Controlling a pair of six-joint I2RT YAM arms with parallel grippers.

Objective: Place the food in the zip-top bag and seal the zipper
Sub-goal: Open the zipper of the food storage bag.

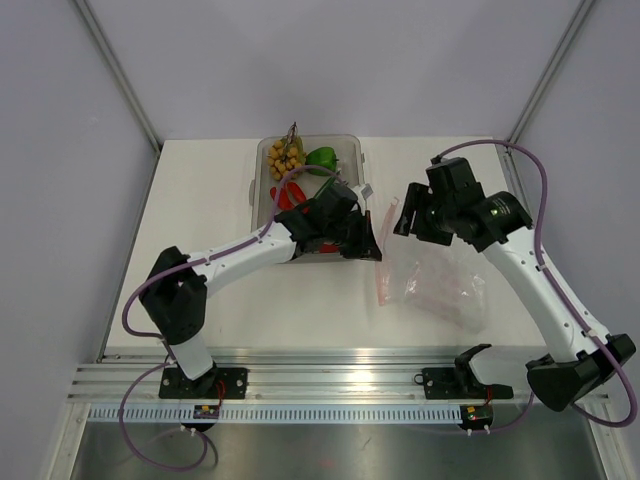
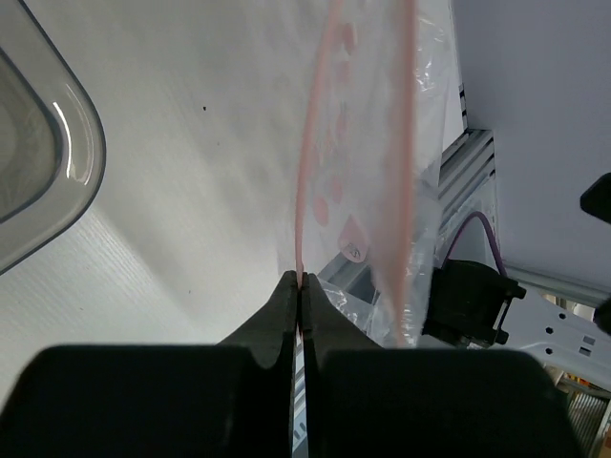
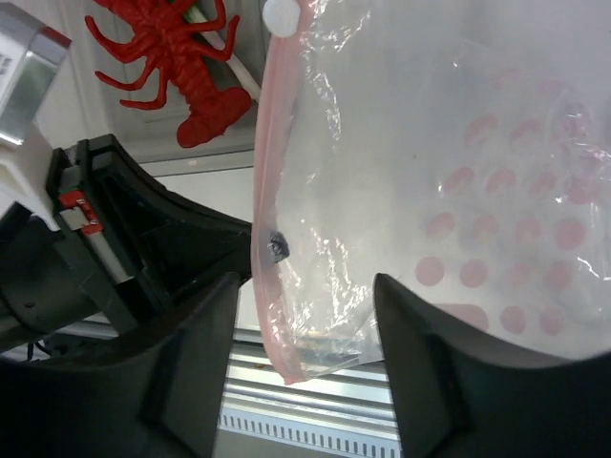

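Note:
The zip-top bag [image 1: 435, 278] lies crinkled on the table, right of centre, with its pink zipper [image 1: 384, 262] along the left edge. My left gripper [image 2: 303, 279] is shut on one lip of the zipper [image 2: 304, 191]; the other lip [image 2: 409, 143] stands apart, so the mouth gapes. My right gripper [image 3: 305, 320] is open, its fingers [image 3: 205, 329] above the bag without touching it. The red lobster [image 1: 290, 196], green pepper [image 1: 322, 158] and yellow-tan balls [image 1: 283, 158] sit in the tray.
The rigid clear tray [image 1: 355, 150] stands at the back centre, just left of the left gripper [image 1: 366, 238]. The right gripper [image 1: 406, 216] hovers over the bag's far end. A metal rail [image 1: 330, 375] runs along the near table edge.

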